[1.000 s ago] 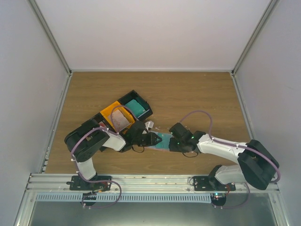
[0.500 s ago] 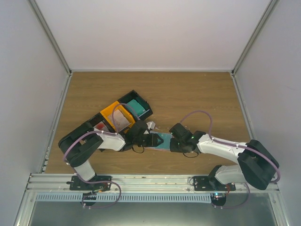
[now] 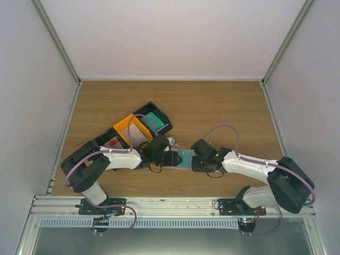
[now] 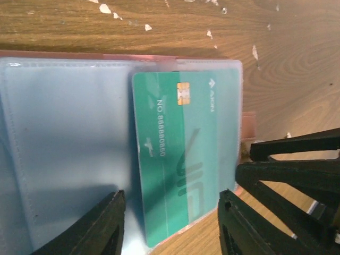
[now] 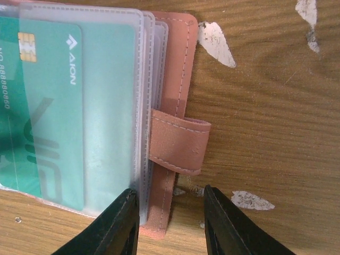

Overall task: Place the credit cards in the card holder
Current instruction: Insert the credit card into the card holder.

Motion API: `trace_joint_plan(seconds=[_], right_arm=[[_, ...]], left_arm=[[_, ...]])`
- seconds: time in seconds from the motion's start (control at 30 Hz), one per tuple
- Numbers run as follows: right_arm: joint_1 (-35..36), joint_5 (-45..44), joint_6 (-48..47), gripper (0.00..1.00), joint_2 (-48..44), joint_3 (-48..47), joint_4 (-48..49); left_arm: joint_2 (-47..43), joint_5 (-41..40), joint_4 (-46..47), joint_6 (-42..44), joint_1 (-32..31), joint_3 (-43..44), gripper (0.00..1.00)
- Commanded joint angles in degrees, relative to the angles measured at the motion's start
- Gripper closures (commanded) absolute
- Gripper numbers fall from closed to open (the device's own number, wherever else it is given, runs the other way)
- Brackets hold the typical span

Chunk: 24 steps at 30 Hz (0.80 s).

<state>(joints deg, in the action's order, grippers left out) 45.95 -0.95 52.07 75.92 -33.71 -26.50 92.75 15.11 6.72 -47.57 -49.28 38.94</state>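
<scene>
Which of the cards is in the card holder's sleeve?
The green chip card, under a clear sleeve of the card holder; the rest lie in the bins.

So the table [image 3: 228, 106] is just brown wood-grain, with pale walls around three sides. Left of centre, around 9 to 10 o'clock, there's a diagonal row of bins sitting on it: an orange bin [image 3: 125, 127] in the middle, and black bins [image 3: 161, 115] touching it at its 2 o'clock and 8 o'clock ends. The card holder [image 5: 172, 79] lies flat and open on the wood at roughly 4 o'clock from those bins, strap tab sticking out. Little white flecks [image 5: 215, 40] are scattered on the wood right beside it.
</scene>
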Motion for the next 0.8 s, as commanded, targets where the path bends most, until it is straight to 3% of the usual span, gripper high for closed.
trace_joint_plan(seconds=[0.0,0.17,0.27,0.5,0.77], right_arm=[[-0.12,0.16,-0.7,0.64,0.97,-0.21,0.35],[-0.16,0.72,-1.02,0.62,0.14,0.14,1.33],[-0.15,2.02,-1.3,0.61,-0.08,0.41,2.15],[-0.14,2.51,-0.99,0.61,-1.04,1.17,3.13],[-0.22,-0.36,0.39,0.58,-4.72,1.86,2.6]], left_arm=[[2.14,-2.69,-6.28,0.37,-0.6,0.99,0.53],[5.06,-1.4,-6.27,1.4,-1.27,2.7,0.73],[6.43,-0.1,-6.27,2.56,-1.69,4.35,0.77],[7.72,5.37,-4.44,3.41,-1.88,5.71,0.77],[7.88,10.23,-1.39,4.72,-1.88,5.35,0.68]])
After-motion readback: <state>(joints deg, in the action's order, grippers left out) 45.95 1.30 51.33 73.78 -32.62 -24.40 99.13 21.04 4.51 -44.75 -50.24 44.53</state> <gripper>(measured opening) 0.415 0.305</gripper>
